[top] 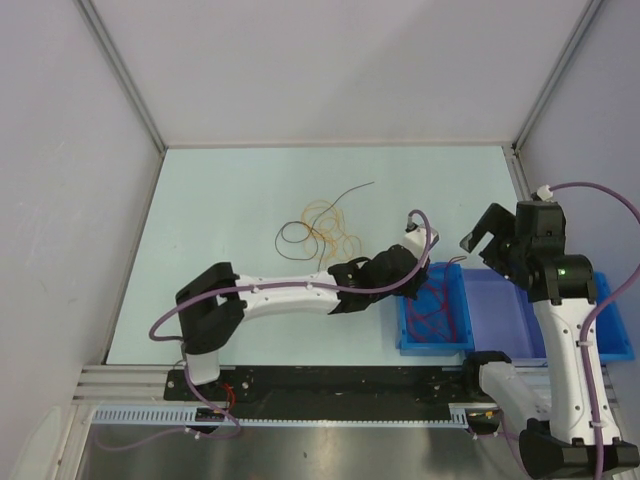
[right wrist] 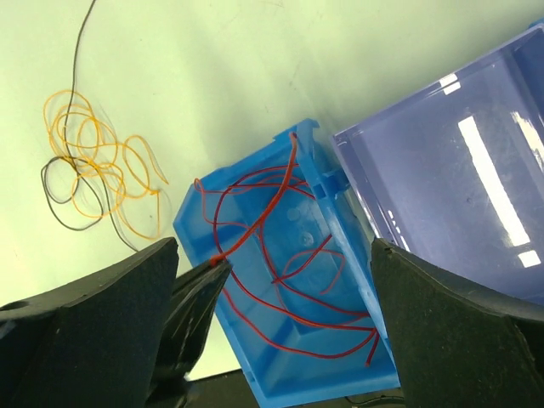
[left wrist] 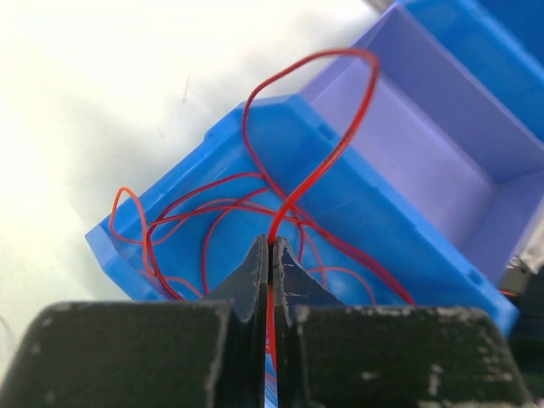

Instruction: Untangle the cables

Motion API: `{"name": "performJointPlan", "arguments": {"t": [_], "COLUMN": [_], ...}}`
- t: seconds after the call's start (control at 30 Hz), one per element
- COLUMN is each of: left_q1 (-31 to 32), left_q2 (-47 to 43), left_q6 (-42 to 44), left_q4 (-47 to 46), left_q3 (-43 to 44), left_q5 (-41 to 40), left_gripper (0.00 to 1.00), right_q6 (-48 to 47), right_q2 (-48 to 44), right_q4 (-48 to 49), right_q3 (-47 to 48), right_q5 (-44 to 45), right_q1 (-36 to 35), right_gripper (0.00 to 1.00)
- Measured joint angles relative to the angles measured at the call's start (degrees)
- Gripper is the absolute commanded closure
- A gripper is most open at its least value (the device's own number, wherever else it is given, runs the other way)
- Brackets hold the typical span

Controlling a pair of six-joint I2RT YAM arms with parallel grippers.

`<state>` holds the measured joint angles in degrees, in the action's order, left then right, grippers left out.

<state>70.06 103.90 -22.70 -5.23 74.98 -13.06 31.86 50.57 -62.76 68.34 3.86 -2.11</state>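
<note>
From above, the left arm reached toward the tabletop's right edge. There the left gripper (top: 413, 288) hung over a blue bin (top: 405, 335) near the front-right corner. The red cable (top: 437, 318) lay coiled inside that bin, and a lavender bin (top: 500, 300) sat just beside it on the right. The orange and black cables (top: 325, 228) lay in a loose tangle near the middle of the tabletop, well apart from both bins. The right gripper (top: 482, 240) hovered above the lavender bin's far edge with its jaws apart. How the left jaws stood could not be told from here.

The left wrist view settled that. The left gripper (left wrist: 270, 248) had its jaws pressed together, clamped on the red cable (left wrist: 336, 144). The cable rose from the pinch in 1 tall loop and dropped back into coils in the blue bin (left wrist: 225, 140), with the lavender bin (left wrist: 425, 144) behind.

The right wrist view showed the right gripper (right wrist: 274, 255) with its 2 fingers (right wrist: 85, 323) spread wide above the blue bin (right wrist: 340, 348). Only here did the pinch and the tangle appear together. The left gripper (right wrist: 200, 297) held the red cable (right wrist: 255, 225) at the bin's rim, and the orange and black cables (right wrist: 93, 161) lay on the tabletop beyond it.
</note>
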Motion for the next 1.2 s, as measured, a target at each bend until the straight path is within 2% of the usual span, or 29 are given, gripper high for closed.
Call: {"name": "performJointPlan", "arguments": {"t": [0.33,0.37,0.5,0.6,0.77,1.1,1.2], "left_q1": [-1.7,-1.8,-1.8,-1.8,-1.8,-1.8,-1.8], "left_q2": [8.4,8.9,9.6,9.1,5.4,-3.0,-5.6], "left_q6": [-1.4,-1.4,-2.2,-2.8,-2.9,-2.8,-2.7], "left_q4": [2.1,2.0,2.3,1.9,3.0,7.1,8.8], "left_q3": [4.7,4.9,4.9,4.7,2.0,1.5,1.3], "left_q5": [1.7,1.9,2.7,2.8,2.4,-0.8,-2.6], "left_gripper": [0.98,0.95,0.68,0.6,0.56,0.23,0.18], "right_q6": [0.0,-0.1,-0.5,-0.6,-0.6,-0.4,-0.4], "right_q2": [0.3,0.3,0.3,0.3,0.5,1.0,1.0], "right_q4": [0.4,0.5,0.5,0.5,1.3,2.4,2.6], "right_q3": [0.2,0.2,0.2,0.2,0.2,0.2,0.2], "right_q5": [-0.5,-0.5,-0.6,-0.8,-1.7,-3.9,-4.4], "right_q1": [0.3,0.3,0.3,0.3,0.3,0.3,0.3], "right_gripper": [0.0,0.0,0.0,0.0,0.0,0.01,0.01]}}
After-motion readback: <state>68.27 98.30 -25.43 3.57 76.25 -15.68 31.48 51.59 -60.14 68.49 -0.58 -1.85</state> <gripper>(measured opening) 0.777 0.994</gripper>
